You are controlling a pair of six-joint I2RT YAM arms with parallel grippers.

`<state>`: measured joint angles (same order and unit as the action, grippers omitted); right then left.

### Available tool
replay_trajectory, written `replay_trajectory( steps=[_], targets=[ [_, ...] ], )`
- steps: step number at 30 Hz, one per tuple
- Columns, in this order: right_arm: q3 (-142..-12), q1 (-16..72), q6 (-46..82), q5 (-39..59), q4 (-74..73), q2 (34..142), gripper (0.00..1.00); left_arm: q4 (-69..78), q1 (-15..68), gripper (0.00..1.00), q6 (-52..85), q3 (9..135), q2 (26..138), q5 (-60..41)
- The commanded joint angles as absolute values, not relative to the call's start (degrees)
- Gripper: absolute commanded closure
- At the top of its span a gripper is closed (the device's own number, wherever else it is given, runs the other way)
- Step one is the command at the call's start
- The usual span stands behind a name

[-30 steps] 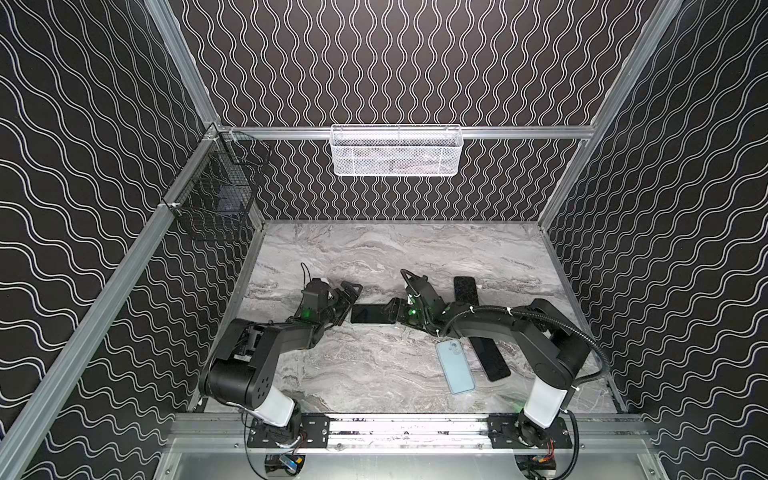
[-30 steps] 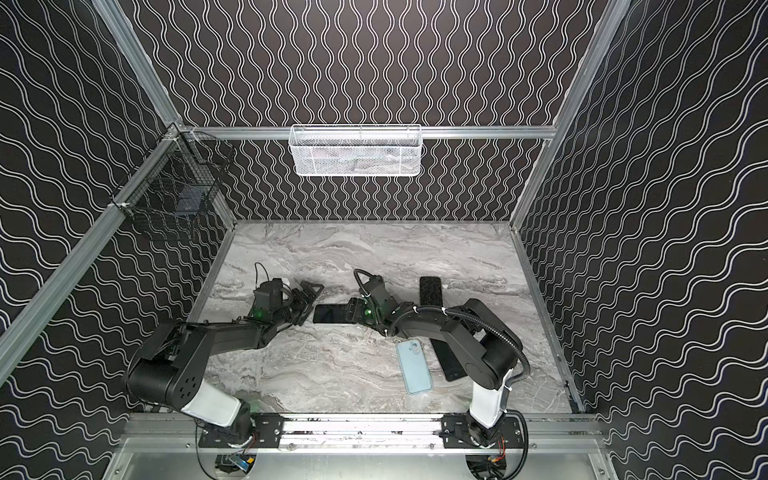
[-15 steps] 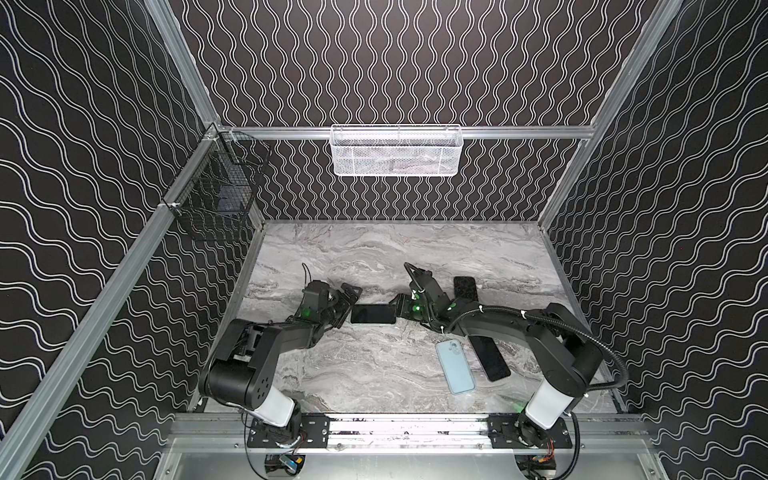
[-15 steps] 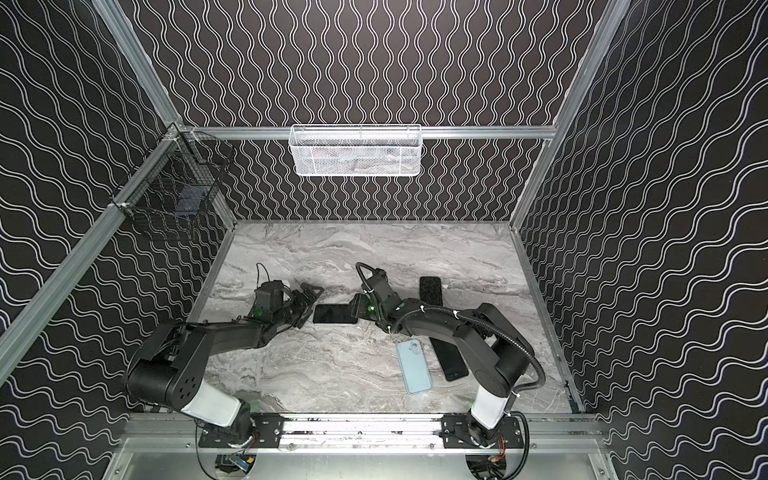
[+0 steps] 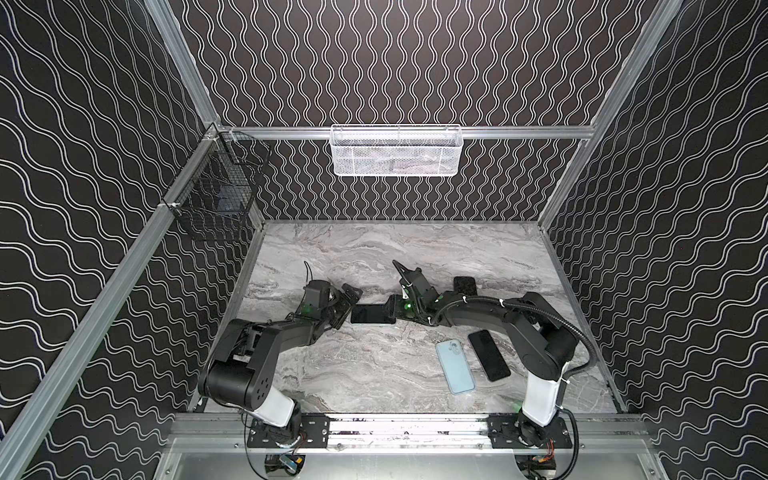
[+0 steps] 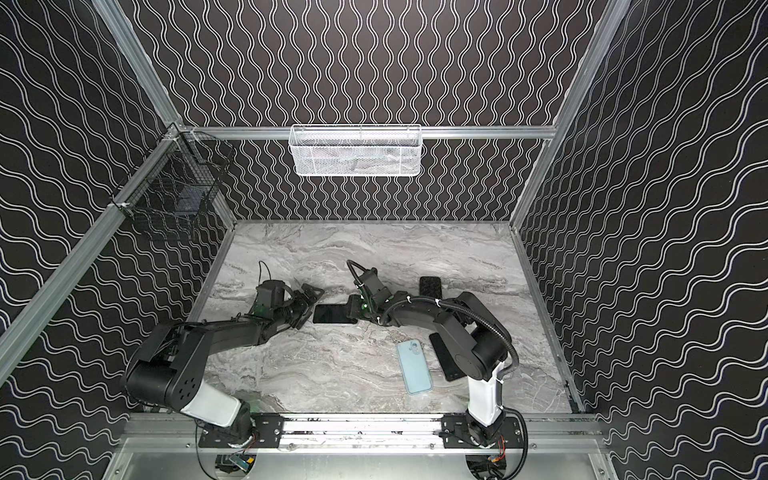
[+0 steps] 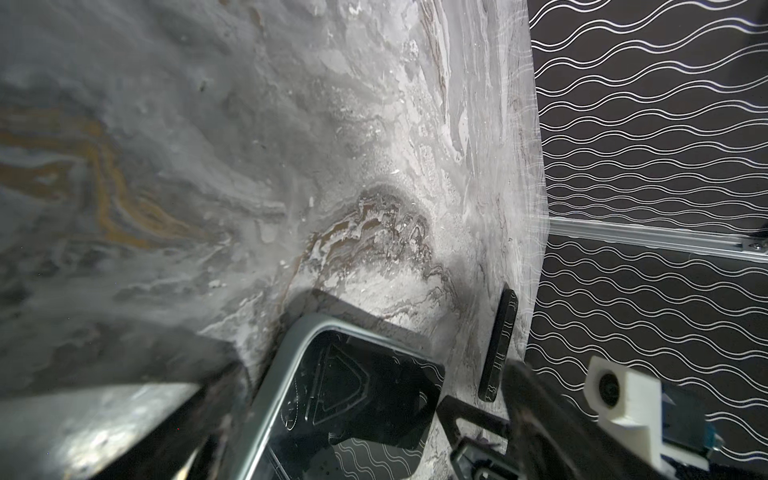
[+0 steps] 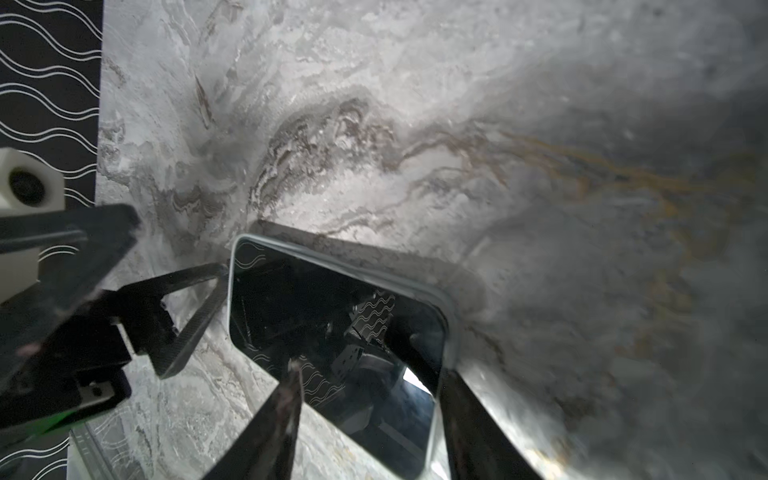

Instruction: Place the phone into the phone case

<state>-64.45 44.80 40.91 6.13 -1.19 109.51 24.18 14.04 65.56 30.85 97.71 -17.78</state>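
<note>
The phone (image 5: 372, 325) (image 6: 335, 314) lies flat, dark screen up, mid-table between the two grippers. My left gripper (image 5: 347, 309) (image 6: 308, 307) is wide open at its left end; in the left wrist view the phone (image 7: 353, 407) lies between the spread jaws. My right gripper (image 5: 391, 309) (image 6: 352, 309) is at the right end. In the right wrist view its fingers (image 8: 282, 415) stand apart on either side of the phone (image 8: 332, 316). The light blue phone case (image 5: 455, 365) (image 6: 413, 365) lies at the front right.
A second black phone (image 5: 488, 355) lies beside the case, partly under the right arm. Another dark slab (image 5: 464, 286) (image 7: 498, 345) rests behind the right gripper. A white mesh basket (image 5: 395, 149) and a black wire basket (image 5: 216, 199) hang on the walls.
The right gripper's jaws have narrowed around the phone's right end and the right arm has shifted slightly. The left arm and the phone have stayed put.
</note>
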Motion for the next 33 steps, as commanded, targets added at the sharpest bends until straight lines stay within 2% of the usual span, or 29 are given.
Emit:
replay_trajectory(
  steps=[1,11,16,21,24,29,33],
  targets=[
    [-65.00,44.83,40.40,7.45,-0.77,110.50,0.46,23.82,14.06,0.02,63.98,31.47,97.99,-17.49],
    [-65.20,44.92,40.02,9.05,-2.00,110.79,0.52,24.77,14.05,0.03,63.99,31.86,99.62,-18.15],
    [-65.99,45.06,39.16,8.96,-1.54,111.08,0.57,24.68,14.15,0.15,63.83,32.30,99.89,-19.02],
    [-65.87,45.23,38.94,8.81,-1.71,111.41,0.60,22.87,14.09,0.32,63.30,32.81,99.93,-19.71],
    [-65.60,45.27,39.03,9.22,-2.05,112.00,0.62,23.46,14.23,0.37,63.34,32.52,99.76,-20.17],
    [-64.79,45.35,39.46,9.33,-2.55,112.55,0.63,23.81,14.75,0.40,62.53,32.55,99.62,-21.17],
    [-63.45,45.37,39.68,8.71,-2.76,111.87,0.63,15.03,14.84,0.32,58.34,34.46,98.61,-21.47]
  ],
)
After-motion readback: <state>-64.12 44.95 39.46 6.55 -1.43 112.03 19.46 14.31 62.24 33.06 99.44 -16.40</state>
